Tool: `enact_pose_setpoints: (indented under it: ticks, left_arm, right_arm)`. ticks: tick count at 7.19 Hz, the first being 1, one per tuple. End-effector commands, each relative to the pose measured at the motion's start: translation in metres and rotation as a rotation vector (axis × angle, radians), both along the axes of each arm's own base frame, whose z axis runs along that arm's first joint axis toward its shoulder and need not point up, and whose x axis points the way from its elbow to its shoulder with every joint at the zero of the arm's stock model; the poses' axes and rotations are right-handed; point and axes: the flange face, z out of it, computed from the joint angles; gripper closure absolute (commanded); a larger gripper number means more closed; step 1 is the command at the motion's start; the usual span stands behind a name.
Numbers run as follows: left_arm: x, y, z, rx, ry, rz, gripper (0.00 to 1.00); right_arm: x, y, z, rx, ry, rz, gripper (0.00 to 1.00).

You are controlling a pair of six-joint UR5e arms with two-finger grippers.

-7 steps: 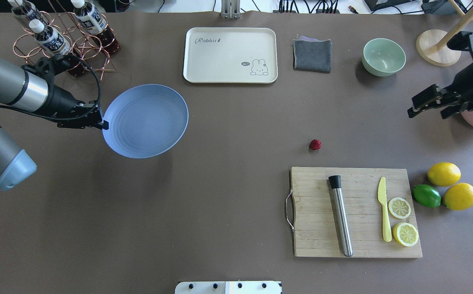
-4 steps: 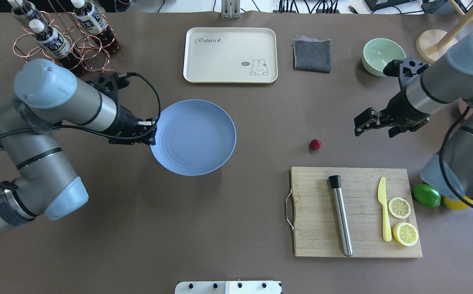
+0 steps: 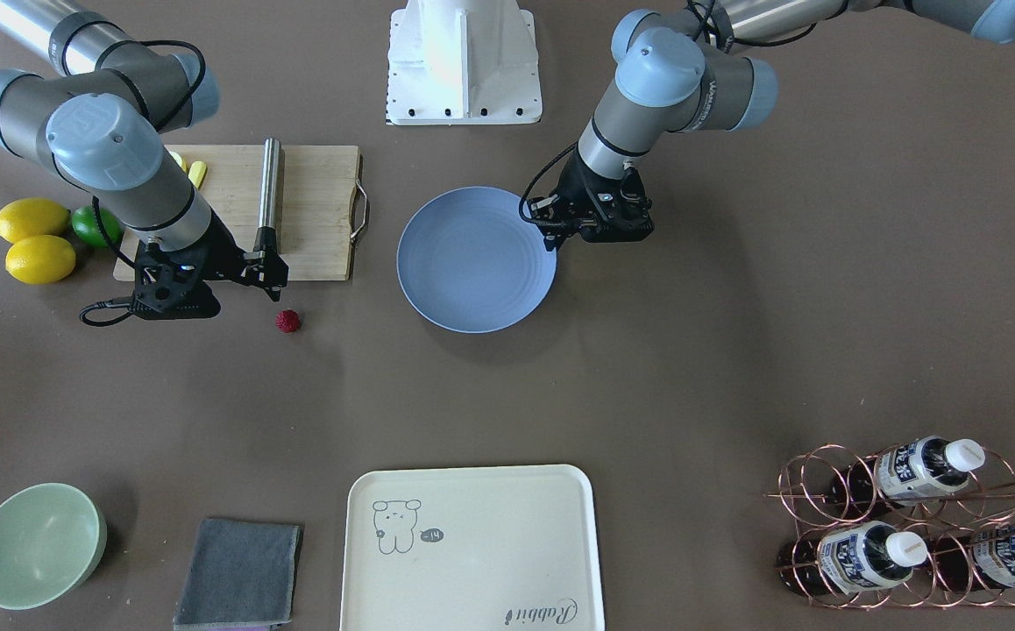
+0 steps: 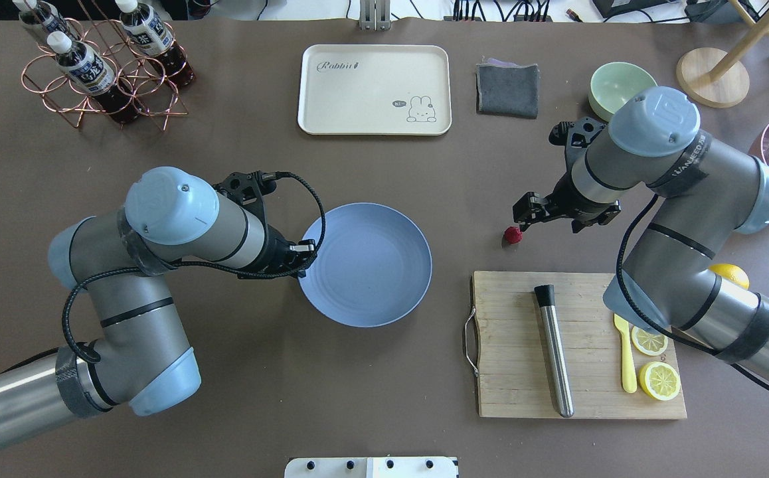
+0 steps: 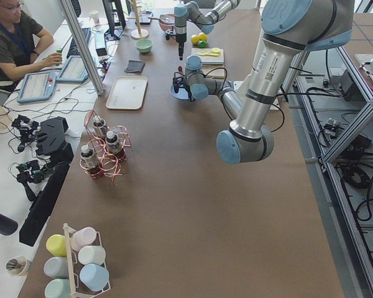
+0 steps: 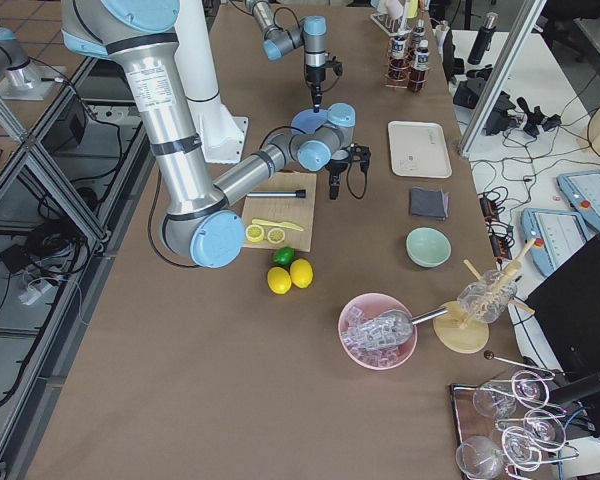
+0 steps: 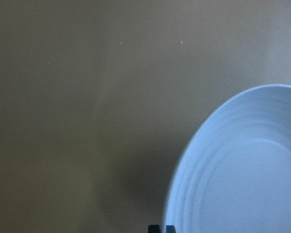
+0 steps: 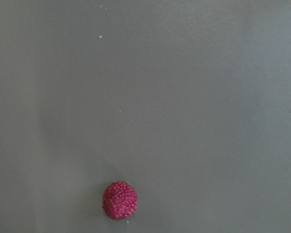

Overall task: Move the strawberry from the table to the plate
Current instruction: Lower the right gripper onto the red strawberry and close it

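The strawberry point(image 4: 512, 234) point(image 3: 287, 321) point(image 8: 120, 200), a small dark-red bumpy berry, lies on the brown table point(image 4: 384, 372) just beyond the cutting board. My right gripper point(image 4: 526, 214) point(image 3: 269, 270) hovers open close over it, slightly to its right in the overhead view, with nothing between its fingers. The light-blue plate point(image 4: 364, 264) point(image 3: 476, 259) point(image 7: 242, 174) is near the table's middle, left of the berry. My left gripper point(image 4: 305, 255) point(image 3: 551, 237) point(image 7: 162, 228) is shut on the plate's left rim.
A wooden cutting board point(image 4: 511, 345) carries a metal rod point(image 4: 554, 352), a yellow knife point(image 4: 627, 365) and lemon slices point(image 4: 659, 380). At the far side stand a cream tray point(image 4: 374, 89), grey cloth point(image 4: 507, 89), green bowl point(image 4: 613, 83) and bottle rack point(image 4: 99, 66).
My left arm has carried the plate rightward and nearer, toward the table's middle. My right arm has swept left, bringing its gripper beside the strawberry. The strawberry has not moved.
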Motion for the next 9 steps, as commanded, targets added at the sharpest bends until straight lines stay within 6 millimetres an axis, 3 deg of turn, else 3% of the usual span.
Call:
enact_pose_setpoints:
  ticks: [1,4,5,6,7,8,9]
  left_arm:
    - [0.010,0.004,0.000,0.000,-0.003,0.005,1.00]
    - [0.007,0.005,-0.001,0.002,-0.001,0.005,1.00]
    - [0.007,0.005,-0.002,0.002,0.001,0.007,0.77]
    - [0.007,0.006,-0.001,0.002,0.001,0.005,0.51]
    - [0.007,0.006,-0.002,0.004,0.000,0.006,0.36]
    - [0.005,0.006,-0.004,0.006,0.004,0.004,0.25]
    - [0.001,0.006,-0.008,0.009,0.013,0.002,0.24]
  right_arm:
    - [-0.033,-0.007,-0.007,-0.007,0.005,0.000,0.05]
    - [-0.050,-0.010,0.007,-0.012,0.018,-0.008,0.08]
    - [-0.051,-0.011,0.005,-0.011,0.017,-0.008,0.17]
    - [-0.052,-0.011,0.005,-0.013,0.017,-0.007,0.48]
    - [-0.052,-0.011,0.004,-0.011,0.016,-0.008,0.60]
    - [-0.052,-0.011,0.005,-0.012,0.017,-0.008,0.91]
    - [-0.052,-0.011,0.005,-0.012,0.016,-0.010,1.00]
